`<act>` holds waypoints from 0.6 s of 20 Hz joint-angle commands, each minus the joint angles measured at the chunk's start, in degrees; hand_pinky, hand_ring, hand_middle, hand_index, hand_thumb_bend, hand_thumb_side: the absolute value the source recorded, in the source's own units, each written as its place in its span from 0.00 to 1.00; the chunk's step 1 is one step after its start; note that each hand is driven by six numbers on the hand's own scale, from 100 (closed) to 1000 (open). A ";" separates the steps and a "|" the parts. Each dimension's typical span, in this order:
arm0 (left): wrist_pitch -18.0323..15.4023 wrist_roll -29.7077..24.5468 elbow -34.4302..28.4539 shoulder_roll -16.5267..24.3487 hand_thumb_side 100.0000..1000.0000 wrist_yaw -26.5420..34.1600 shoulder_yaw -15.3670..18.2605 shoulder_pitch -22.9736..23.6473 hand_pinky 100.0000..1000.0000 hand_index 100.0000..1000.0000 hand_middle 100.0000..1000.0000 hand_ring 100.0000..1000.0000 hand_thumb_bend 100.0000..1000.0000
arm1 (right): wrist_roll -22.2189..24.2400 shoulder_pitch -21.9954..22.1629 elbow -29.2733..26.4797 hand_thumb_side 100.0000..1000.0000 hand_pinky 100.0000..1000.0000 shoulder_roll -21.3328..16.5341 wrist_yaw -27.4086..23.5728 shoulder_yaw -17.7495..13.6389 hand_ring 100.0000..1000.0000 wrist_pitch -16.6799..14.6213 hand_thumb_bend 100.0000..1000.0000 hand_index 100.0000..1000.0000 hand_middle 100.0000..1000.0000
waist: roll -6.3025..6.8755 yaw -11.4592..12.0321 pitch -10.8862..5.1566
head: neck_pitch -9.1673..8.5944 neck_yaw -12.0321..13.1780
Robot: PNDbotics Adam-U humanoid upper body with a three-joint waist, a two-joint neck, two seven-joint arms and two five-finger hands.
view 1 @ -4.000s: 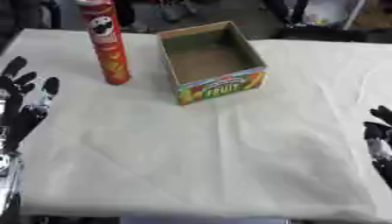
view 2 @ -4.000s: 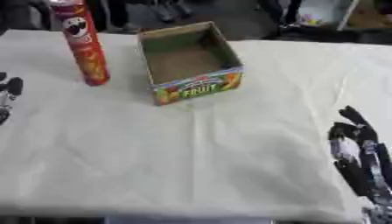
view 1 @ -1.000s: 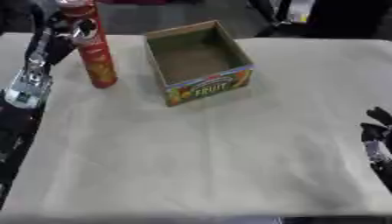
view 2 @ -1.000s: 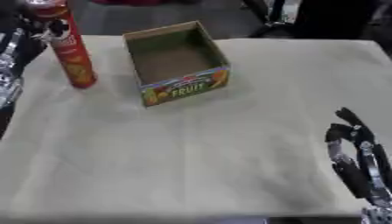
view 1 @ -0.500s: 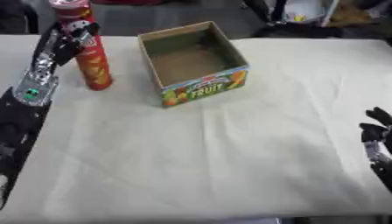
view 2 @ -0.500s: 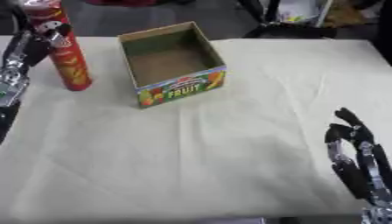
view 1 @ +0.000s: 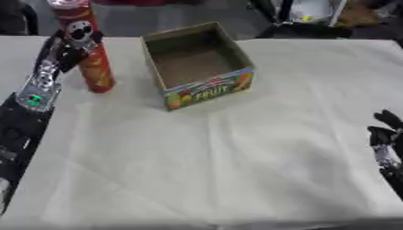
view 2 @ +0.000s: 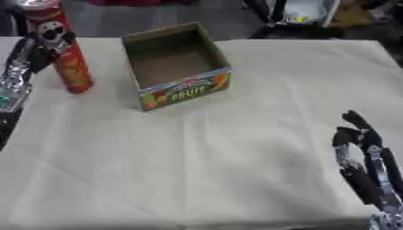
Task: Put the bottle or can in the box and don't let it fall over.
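Step in hand: reach for the can (view 1: pixel 85 47) by the left hand (view 1: pixel 59 54), the grasp not yet made; the lift has not begun.
Left hand: comes in from the left edge, forearm lying along the worktop (view 1: pixel 236 157); its fingers (view 1: pixel 55 45) reach the upper half of the can, on the side away from the box.
Finger state, left: the fingers are open beside the upper part of the can, not closed on it; no grasp is made yet.
Right hand (view 2: pixel 364 155): idle at the lower right edge, fingers curved, pointing forward and inward to the left, holding nothing.
Can position: upright on the cloth-covered worktop, just ahead of the left fingers and well apart from the right fingers.
Box (view 1: pixel 197 67): open-topped cardboard, nothing seen inside, standing just beyond the can on the side opposite the left fingers; can and box do not touch.
Procedure, grasp: wrap fingers and thumb round opposite sides of the can at mid-height or above, so that the tall body does not swing below the hold.
Procedure, transfer: raise the can straight up until its base clears the box rim, carry it across level, lower it onto the box floor, and release only once the base sits flat.
Risk: the can is tall and narrow; a sideways push from the fingers, or a knock on the rim, would likely topple it.
Markings, box: the word "FRUIT" on the near wall, among coloured fruit pictures.
Markings, can: red body with a round mascot face near the top; no lettering is legible.
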 commanded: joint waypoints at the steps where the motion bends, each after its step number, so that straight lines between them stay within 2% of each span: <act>1: -1.00 -1.10 -0.51 2.04 0.53 0.43 0.09 -1.35 0.92 0.91 0.94 0.91 0.24 | 0.15 -0.72 -0.59 0.87 0.83 -0.45 -0.46 -0.16 0.81 -0.11 0.00 1.00 0.90 | -0.56 -0.03 0.04 | -0.49 0.02; 2: -1.36 -1.60 -0.51 1.97 0.48 0.99 0.12 -1.31 0.92 0.89 0.94 0.91 0.17 | 0.14 -0.72 -0.59 0.87 0.83 -0.44 -0.45 -0.17 0.81 -0.11 0.00 1.00 0.90 | -0.57 -0.02 0.03 | -0.50 0.00; 3: -1.76 -2.19 -0.50 1.90 0.40 1.62 0.12 -1.24 0.92 0.86 0.94 0.91 0.06 | 0.15 -0.72 -0.58 0.87 0.83 -0.44 -0.45 -0.18 0.81 -0.11 0.00 1.00 0.90 | -0.59 0.00 0.02 | -0.51 0.00; 4: -2.16 -2.83 -0.45 1.80 0.31 2.37 0.13 -1.17 0.92 0.81 0.94 0.91 0.00 | 0.14 -0.71 -0.58 0.87 0.83 -0.43 -0.44 -0.18 0.81 -0.10 0.00 1.00 0.90 | -0.60 0.01 0.02 | -0.50 -0.01; 5: -2.54 -3.52 -0.37 1.71 0.31 3.24 0.16 -1.09 0.92 0.81 0.94 0.91 0.00 | 0.14 -0.70 -0.57 0.87 0.83 -0.43 -0.44 -0.19 0.81 -0.10 0.00 1.00 0.90 | -0.61 0.04 0.01 | -0.47 0.00; 6: -2.86 -4.21 -0.28 1.61 0.20 4.22 0.19 -1.00 0.93 0.74 0.94 0.91 0.00 | 0.14 -0.70 -0.57 0.87 0.83 -0.43 -0.43 -0.19 0.81 -0.09 0.00 1.00 0.90 | -0.62 0.05 0.01 | -0.43 0.01; 7: -3.11 -4.86 -0.17 1.56 0.19 5.22 0.21 -0.90 0.93 0.74 0.94 0.91 0.00 | 0.13 -0.70 -0.56 0.86 0.83 -0.43 -0.42 -0.20 0.81 -0.08 0.00 1.00 0.90 | -0.63 0.08 0.01 | -0.41 0.00; 8: -3.23 -5.42 0.00 1.54 0.15 6.12 0.21 -0.80 0.93 0.67 0.93 0.91 0.00 | 0.12 -0.69 -0.57 0.86 0.83 -0.42 -0.41 -0.20 0.81 -0.07 0.00 1.00 0.90 | -0.64 0.09 0.01 | -0.41 0.00; 9: -3.25 -5.82 0.14 1.54 0.19 6.90 0.22 -0.72 0.93 0.64 0.93 0.91 0.00 | 0.12 -0.69 -0.56 0.86 0.83 -0.42 -0.40 -0.21 0.81 -0.06 0.00 1.00 0.90 | -0.65 0.11 0.01 | -0.41 -0.02; 10: -3.24 -6.06 0.23 1.53 0.28 7.62 0.24 -0.65 0.92 0.56 0.92 0.91 0.00 | 0.11 -0.68 -0.56 0.86 0.83 -0.42 -0.39 -0.21 0.81 -0.05 0.00 1.00 0.90 | -0.65 0.14 0.02 | -0.40 -0.04; 12: -3.18 -6.15 0.26 1.52 0.34 8.79 0.28 -0.51 0.92 0.49 0.90 0.90 0.00 | 0.11 -0.66 -0.56 0.86 0.83 -0.42 -0.36 -0.22 0.81 -0.04 0.00 1.00 0.90 | -0.65 0.19 0.04 | -0.35 -0.03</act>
